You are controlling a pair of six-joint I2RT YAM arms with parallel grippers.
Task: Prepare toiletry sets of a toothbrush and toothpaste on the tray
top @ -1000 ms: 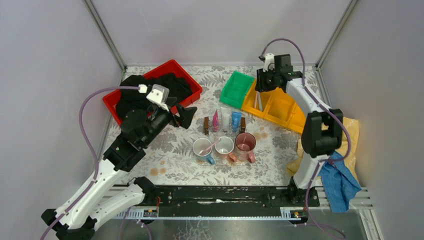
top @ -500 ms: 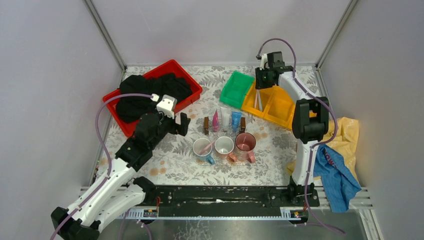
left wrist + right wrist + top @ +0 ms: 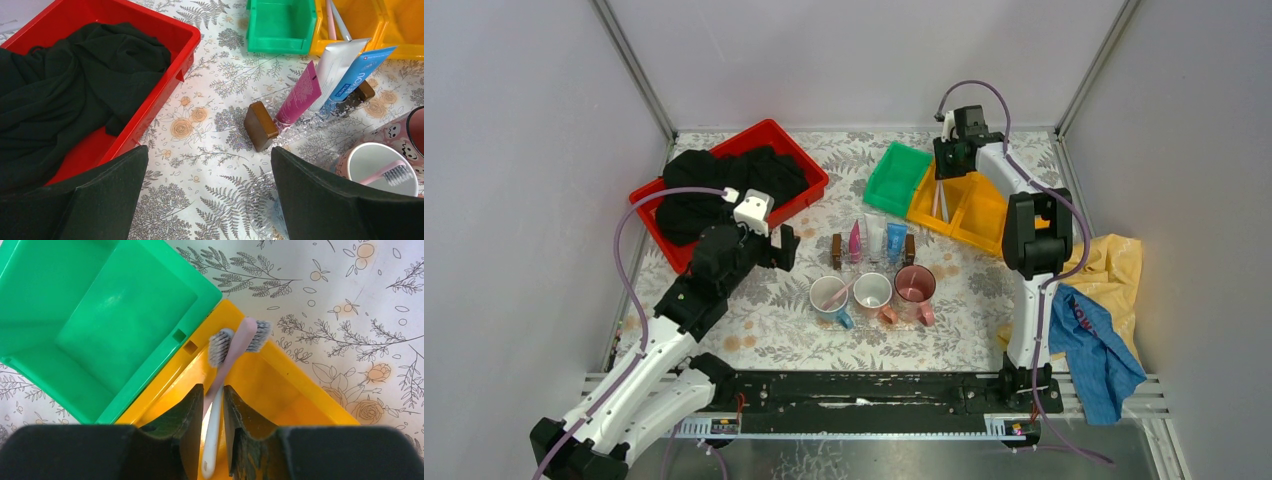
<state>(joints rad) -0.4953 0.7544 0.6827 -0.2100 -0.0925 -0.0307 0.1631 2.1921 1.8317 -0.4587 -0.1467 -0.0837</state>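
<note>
Top view: the left gripper (image 3: 782,247) hovers over the floral table (image 3: 764,320), at 9 o'clock from 3 tubes standing in a row: the magenta tube (image 3: 856,241), white tube (image 3: 874,238) and blue tube (image 3: 896,241). At 6 o'clock from them stand the white-blue mug (image 3: 829,297), pale pink mug (image 3: 873,292) and dark pink mug (image 3: 915,285). The right gripper (image 3: 940,172) points down into the yellow bin (image 3: 972,215), at 1 o'clock from the tubes and beside the green bin (image 3: 896,178).

Left wrist view: the left gripper's fingers (image 3: 95,200) are spread wide with nothing between them. The red bin (image 3: 150,30) holding black cloth (image 3: 65,85) lies at 10 o'clock, and a brown block (image 3: 261,126) sits just beside the magenta tube's foot.

Right wrist view: the right gripper's fingers (image 3: 190,425) stand nearly together on either side of 2 crossed handles, the white toothbrush (image 3: 214,430) and pink toothbrush (image 3: 240,340). Both lie in the yellow bin with their heads toward 12 o'clock. I cannot tell whether the fingers actually clamp them
</note>
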